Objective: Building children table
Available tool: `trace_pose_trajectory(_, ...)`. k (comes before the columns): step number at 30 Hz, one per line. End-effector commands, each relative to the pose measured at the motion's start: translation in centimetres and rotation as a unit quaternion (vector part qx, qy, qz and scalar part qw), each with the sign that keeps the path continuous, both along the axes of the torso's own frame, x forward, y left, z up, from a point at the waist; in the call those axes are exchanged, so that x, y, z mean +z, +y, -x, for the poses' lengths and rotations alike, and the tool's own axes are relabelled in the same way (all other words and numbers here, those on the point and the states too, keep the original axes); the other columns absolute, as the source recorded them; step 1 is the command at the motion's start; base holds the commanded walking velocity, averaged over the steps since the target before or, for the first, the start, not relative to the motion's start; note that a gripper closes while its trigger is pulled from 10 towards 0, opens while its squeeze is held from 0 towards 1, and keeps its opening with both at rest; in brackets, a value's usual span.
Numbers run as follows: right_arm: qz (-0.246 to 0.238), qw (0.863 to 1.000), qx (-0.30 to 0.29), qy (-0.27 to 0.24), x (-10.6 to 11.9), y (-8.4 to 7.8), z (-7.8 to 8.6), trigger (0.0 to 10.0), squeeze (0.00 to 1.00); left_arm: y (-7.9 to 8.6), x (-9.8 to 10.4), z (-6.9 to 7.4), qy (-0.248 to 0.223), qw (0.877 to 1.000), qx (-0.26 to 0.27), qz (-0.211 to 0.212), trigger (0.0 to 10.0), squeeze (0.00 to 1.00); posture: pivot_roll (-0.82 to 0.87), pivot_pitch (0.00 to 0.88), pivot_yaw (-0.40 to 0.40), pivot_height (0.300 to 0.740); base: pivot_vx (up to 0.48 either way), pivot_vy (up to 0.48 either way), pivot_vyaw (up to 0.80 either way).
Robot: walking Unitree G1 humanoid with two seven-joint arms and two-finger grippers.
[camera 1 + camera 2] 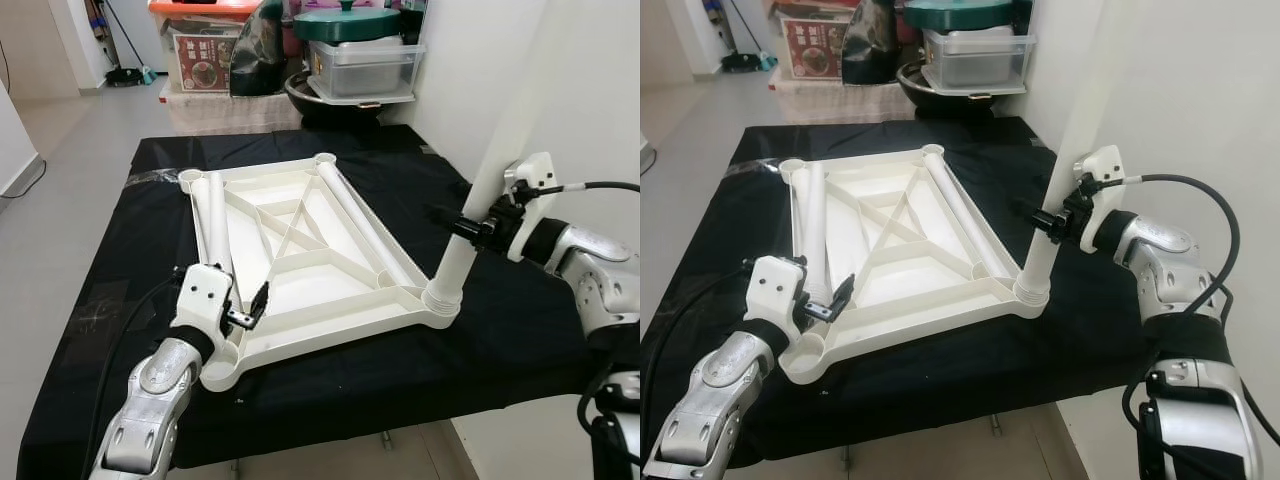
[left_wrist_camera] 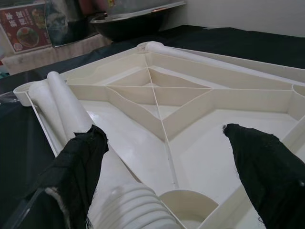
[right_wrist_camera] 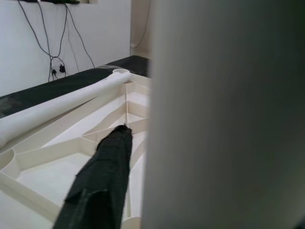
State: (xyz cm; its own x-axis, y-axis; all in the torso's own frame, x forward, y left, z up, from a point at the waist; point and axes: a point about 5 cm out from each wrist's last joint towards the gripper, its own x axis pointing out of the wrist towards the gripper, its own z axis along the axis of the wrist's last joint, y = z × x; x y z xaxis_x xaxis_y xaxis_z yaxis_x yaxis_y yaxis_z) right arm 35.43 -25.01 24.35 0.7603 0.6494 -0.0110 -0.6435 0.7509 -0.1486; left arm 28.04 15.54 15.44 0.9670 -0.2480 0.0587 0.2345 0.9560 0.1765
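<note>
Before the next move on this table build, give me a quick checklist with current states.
1. Upright leg standing in the tabletop's near right corner socket: ok.
2. Leg fully seated in that socket: cannot tell.
3. Right tool clamped on upright leg: ok.
4. Left tool open at a lying leg's ribbed end: ok.
5. Near left socket free: ok.
6. Another leg lying inside the tabletop, ready: ok.

Bright, even indoor light; head views sharp, close wrist-view foregrounds soft.

One tabletop [image 1: 300, 245], four legs [image 1: 215, 225].
</note>
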Motion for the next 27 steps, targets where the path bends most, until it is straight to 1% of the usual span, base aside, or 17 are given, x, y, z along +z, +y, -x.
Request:
trace_pose_trajectory(1,0.001,0.999,0.017,0.032,-1.3,0.5,-0.2,0.0,0.00,0.0,-0.2,0.0,0.002,1.000,-0.004,-0.015,10.0,0.00,0.03,0.000,-0.068,0.740,0.000,0.000,0.00)
trace_pose_trajectory(5,-0.007,0.999,0.018,0.035,-1.6,0.4,-0.4,0.0,0.00,-0.1,-0.2,-0.1,0.001,1.000,-0.008,-0.016,10.0,0.00,0.03,0.000,-0.065,0.740,0.000,0.000,0.00)
trace_pose_trajectory(12,-0.023,0.999,0.019,0.042,-2.5,1.1,-0.7,0.0,0.00,-0.2,-0.1,-0.2,0.000,1.000,-0.013,-0.017,10.0,0.00,0.03,0.000,-0.065,0.740,0.000,0.000,0.00)
trace_pose_trajectory(14,-0.025,0.999,-0.008,0.043,-3.1,1.6,-0.9,0.0,0.00,-0.3,-0.1,-0.2,0.000,1.000,-0.014,-0.017,10.0,0.00,0.03,0.000,-0.065,0.740,0.000,0.000,0.00)
trace_pose_trajectory(15,-0.025,0.999,-0.008,0.043,-3.1,1.6,-0.9,0.0,0.00,-0.3,-0.1,-0.2,0.000,1.000,-0.014,-0.017,10.0,0.00,0.03,0.000,-0.065,0.740,0.000,0.000,0.00)
trace_pose_trajectory(16,-0.021,0.998,-0.046,0.045,-3.5,1.9,-1.3,0.0,0.00,-0.3,-0.1,-0.2,0.000,1.000,-0.014,-0.016,10.0,0.00,0.03,0.000,-0.069,0.740,0.000,0.000,0.00)
trace_pose_trajectory(17,-0.034,0.994,-0.091,0.050,-3.8,2.2,-1.7,0.0,0.00,-0.3,-0.1,-0.1,0.000,1.000,-0.014,-0.016,10.0,0.00,0.04,0.000,-0.073,0.740,0.000,0.000,0.00)
trace_pose_trajectory(18,-0.043,0.990,-0.121,0.055,-3.9,2.4,-1.9,0.0,0.00,-0.3,-0.1,-0.1,0.000,1.000,-0.014,-0.016,10.0,0.00,0.04,0.000,-0.073,0.740,0.000,0.000,0.00)
trace_pose_trajectory(19,-0.043,0.990,-0.121,0.055,-3.9,2.4,-1.9,0.0,0.00,-0.3,-0.1,-0.1,0.000,1.000,-0.014,-0.016,10.0,0.00,0.04,0.000,-0.073,0.740,0.000,0.000,0.00)
trace_pose_trajectory(20,-0.071,0.973,-0.209,0.065,-4.1,2.7,-2.3,0.0,0.00,-0.3,-0.2,-0.1,0.000,1.000,-0.013,-0.015,10.0,0.00,0.04,0.000,-0.076,0.740,0.000,0.000,0.00)
trace_pose_trajectory(21,-0.071,0.973,-0.209,0.065,-4.1,2.7,-2.3,0.0,0.00,-0.3,-0.2,-0.1,0.000,1.000,-0.013,-0.015,10.0,0.00,0.04,0.000,-0.076,0.740,0.000,0.000,0.00)
trace_pose_trajectory(22,-0.081,0.960,-0.261,0.060,-4.0,3.0,-2.3,0.0,0.00,-0.3,-0.2,0.0,0.001,1.000,-0.013,-0.015,10.0,0.00,0.04,0.000,-0.070,0.740,0.000,0.000,0.00)
trace_pose_trajectory(23,-0.102,0.944,-0.310,0.059,-4.1,3.5,-2.1,0.0,0.00,-0.3,-0.2,0.1,0.002,1.000,-0.013,-0.015,10.0,0.00,0.04,0.000,-0.072,0.740,0.000,0.000,0.00)
trace_pose_trajectory(24,-0.102,0.944,-0.310,0.059,-4.1,3.5,-2.1,0.0,0.00,-0.3,-0.2,0.1,0.002,1.000,-0.013,-0.015,10.0,0.00,0.04,0.000,-0.072,0.740,0.000,0.000,0.00)
trace_pose_trajectory(25,-0.115,0.932,-0.338,0.059,-4.1,3.9,-1.9,0.0,0.00,-0.3,-0.3,0.1,0.002,1.000,-0.013,-0.015,10.0,0.00,0.04,0.000,-0.071,0.740,0.000,0.000,0.00)
trace_pose_trajectory(26,-0.120,0.924,-0.359,0.054,-4.1,4.8,-1.5,0.0,0.00,-0.2,-0.3,0.1,0.003,1.000,-0.013,-0.015,10.0,0.00,0.03,0.000,-0.066,0.740,0.000,0.000,0.00)
trace_pose_trajectory(27,-0.120,0.924,-0.359,0.054,-4.1,4.8,-1.5,0.0,0.00,-0.2,-0.3,0.1,0.003,1.000,-0.013,-0.015,10.0,0.00,0.03,0.000,-0.066,0.740,0.000,0.000,0.00)
